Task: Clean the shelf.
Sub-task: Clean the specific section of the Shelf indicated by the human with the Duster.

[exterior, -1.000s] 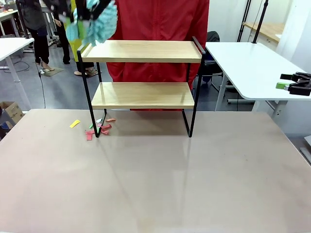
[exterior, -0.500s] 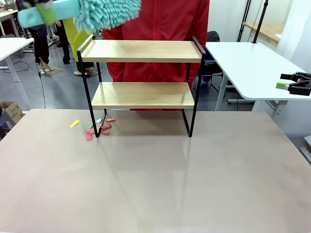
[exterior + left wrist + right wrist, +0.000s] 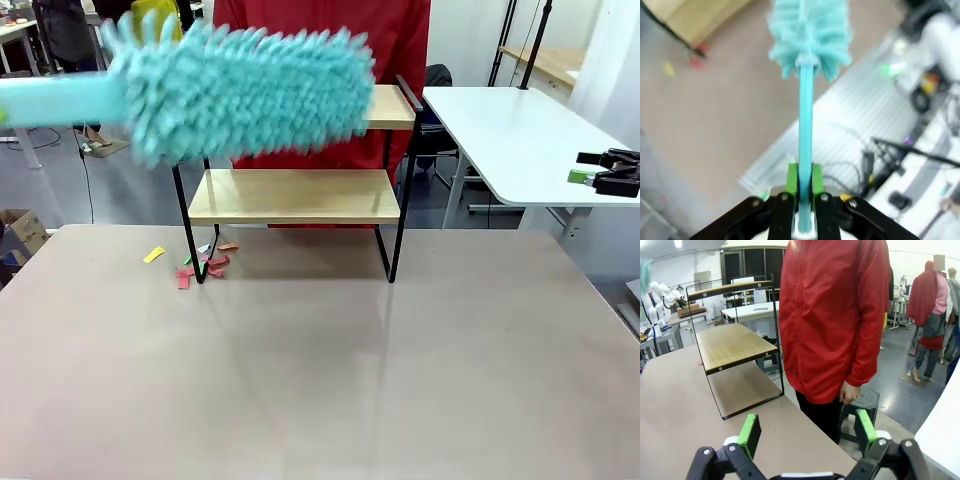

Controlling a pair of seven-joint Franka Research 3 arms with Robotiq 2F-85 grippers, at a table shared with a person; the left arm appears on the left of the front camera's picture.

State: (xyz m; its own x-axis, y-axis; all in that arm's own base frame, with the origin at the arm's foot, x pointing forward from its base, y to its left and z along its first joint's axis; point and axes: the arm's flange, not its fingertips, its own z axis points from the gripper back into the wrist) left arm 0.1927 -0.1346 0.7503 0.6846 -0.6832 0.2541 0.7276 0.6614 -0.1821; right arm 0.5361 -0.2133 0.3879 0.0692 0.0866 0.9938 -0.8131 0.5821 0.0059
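Left gripper: on my left wrist view the left gripper (image 3: 803, 200) is clamped on the thin turquoise handle of the duster (image 3: 809, 35), green pads pressed on either side of it, the handle running straight up from the fingers to the fluffy head.
Duster in front view: I see the duster (image 3: 240, 90) blurred, lying roughly level, handle leading off the picture's left edge, head across the top board of the shelf and hiding its left part.
Right gripper: on my right wrist view the right gripper (image 3: 805, 432) has its jaws wide apart, nothing between the green pads, aimed across the table edge toward the person.
Shelf: the shelf (image 3: 300, 195) stands upright at the far side of the table (image 3: 320, 370), just in front of the person; lower board bare.
Person: red jacket (image 3: 835, 315), standing close behind the shelf, one hand (image 3: 850, 392) hanging at the jacket's hem.
Paper scraps: small coloured scraps (image 3: 205, 265) lie on the table around the shelf's front left leg, a yellow one (image 3: 153, 255) just beside them.
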